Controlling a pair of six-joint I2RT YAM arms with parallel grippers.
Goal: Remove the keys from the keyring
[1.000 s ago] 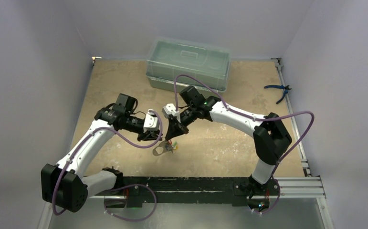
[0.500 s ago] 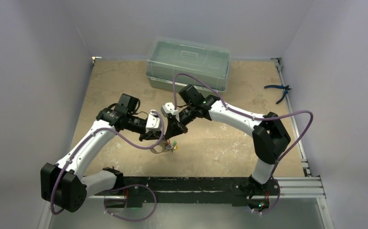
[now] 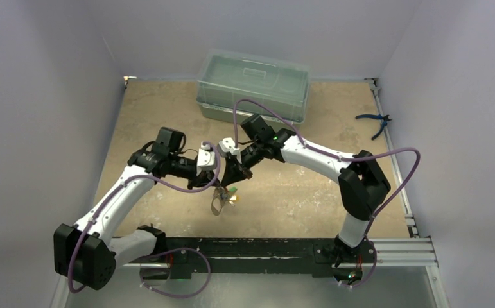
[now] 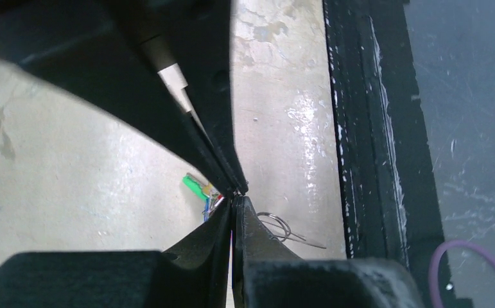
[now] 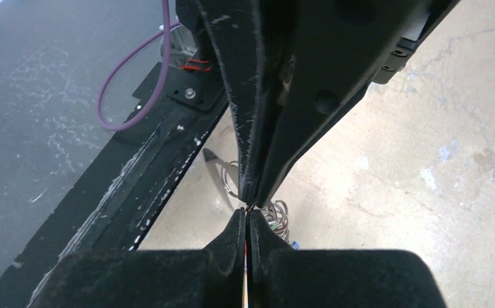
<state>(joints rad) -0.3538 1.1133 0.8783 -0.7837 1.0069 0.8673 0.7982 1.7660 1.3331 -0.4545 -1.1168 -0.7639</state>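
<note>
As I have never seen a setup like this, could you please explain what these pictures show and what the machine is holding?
These are two robot arms bolted at the near edge of a table. The wide picture looks down from above and behind them. The other two come from a camera on each wrist, so the dark wedges at the bottom there are that arm's own fingers, and those from the top are the other arm's. On the table sit a clear lidded plastic box at the back and blue-handled pliers near the right edge. In the middle, the left gripper and right gripper meet, both closed, at a small bunch of keys with coloured heads, on a wire keyring with a pale strap. Exactly which part each pinches is hidden.
</note>
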